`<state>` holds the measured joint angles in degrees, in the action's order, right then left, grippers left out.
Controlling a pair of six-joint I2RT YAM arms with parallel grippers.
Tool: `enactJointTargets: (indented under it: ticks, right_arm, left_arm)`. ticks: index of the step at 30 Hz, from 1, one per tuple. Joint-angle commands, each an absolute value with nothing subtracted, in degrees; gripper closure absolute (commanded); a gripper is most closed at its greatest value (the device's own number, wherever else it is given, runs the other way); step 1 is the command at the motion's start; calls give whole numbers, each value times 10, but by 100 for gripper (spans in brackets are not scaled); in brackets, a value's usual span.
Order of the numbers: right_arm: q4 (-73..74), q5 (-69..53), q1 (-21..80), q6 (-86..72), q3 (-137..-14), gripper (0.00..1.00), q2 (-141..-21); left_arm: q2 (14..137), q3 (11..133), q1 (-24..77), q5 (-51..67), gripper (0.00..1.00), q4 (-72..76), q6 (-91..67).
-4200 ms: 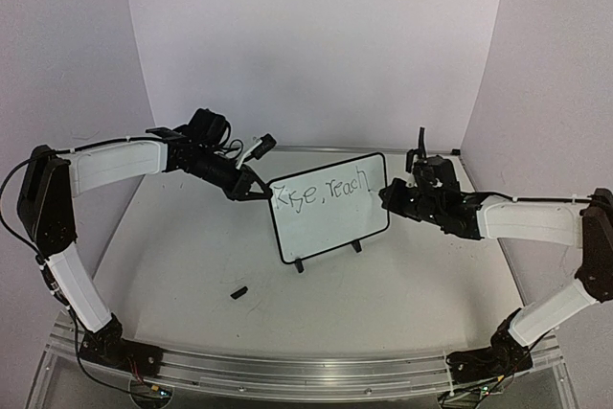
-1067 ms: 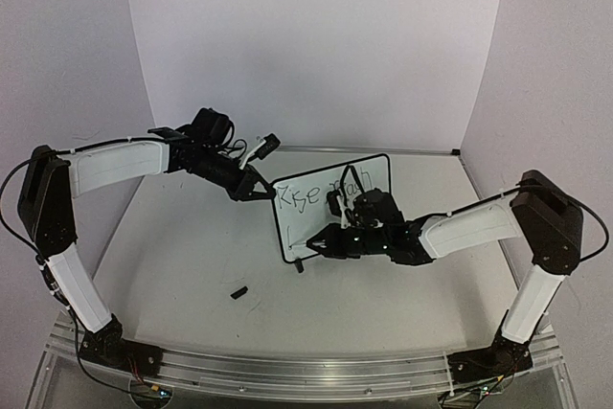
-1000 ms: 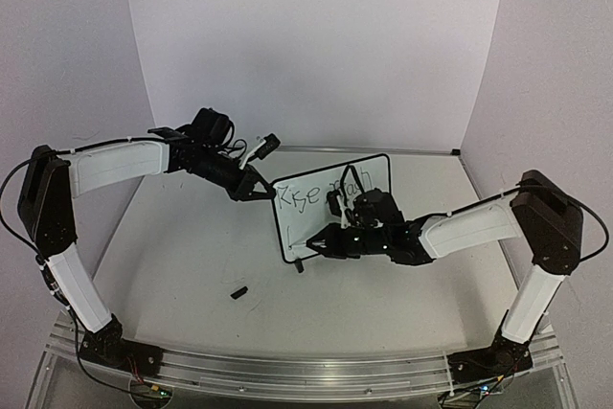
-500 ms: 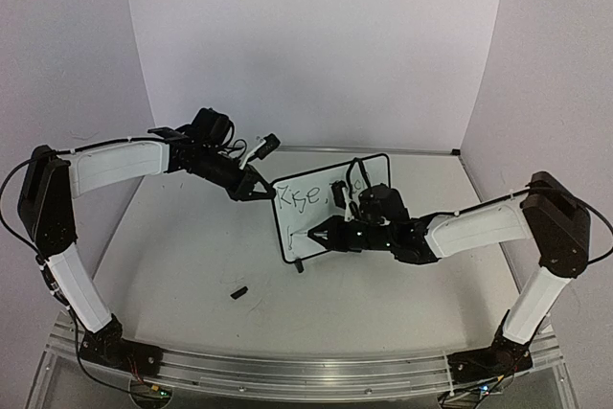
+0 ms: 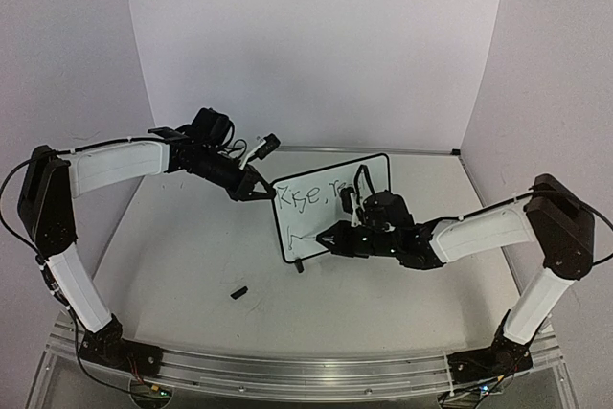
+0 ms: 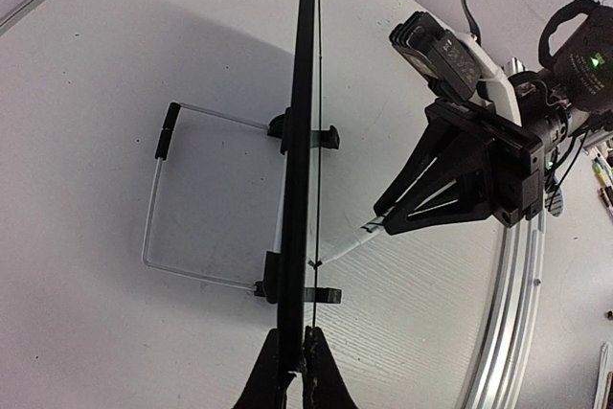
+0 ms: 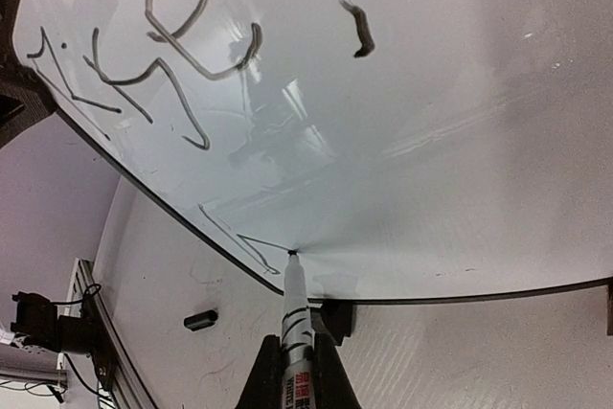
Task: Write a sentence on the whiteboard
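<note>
Where it stands upright on the counter (image 5: 192,256): one whiteboard (image 5: 305,219), white face, thin black frame, two black feet. One sentence (image 5: 306,198), dark lettering, upper line only, plus a short stroke at lower left. Left end effector (image 5: 260,191) clenched on the whiteboard's left edge. Right end effector (image 5: 335,237) grasping one marker (image 7: 292,318), tip touching the whiteboard. One black cap (image 5: 238,291) lies before the whiteboard.

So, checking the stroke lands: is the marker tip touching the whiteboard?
Touching. The right wrist view shows the marker tip meeting the whiteboard surface, no gap visible.
</note>
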<state>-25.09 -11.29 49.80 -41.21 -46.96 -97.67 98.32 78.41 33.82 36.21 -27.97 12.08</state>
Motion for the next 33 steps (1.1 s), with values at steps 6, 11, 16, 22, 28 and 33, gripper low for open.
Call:
enactJointTargets:
  ticks: [6,11,16,22,28,33]
  right_arm:
    - [-209,-87,490,-411,-490,100,-1002]
    - [-209,-83,490,-411,-485,100,-997]
    - [-220,-96,490,-396,-488,100,-971]
    - [-235,-113,490,-385,-477,100,-927]
    - [-231,-91,490,-391,-481,100,-934]
    - [-228,-89,490,-397,-492,100,-956]
  left_arm:
    - [999,778,352,326,100,-344,154]
    - [999,778,352,326,100,-344,154]
    - [999,778,353,326,100,-344,154]
    - [999,778,352,326,100,-344,154]
    - [999,778,352,327,100,-344,155]
    - [999,778,353,326,100,-344,154]
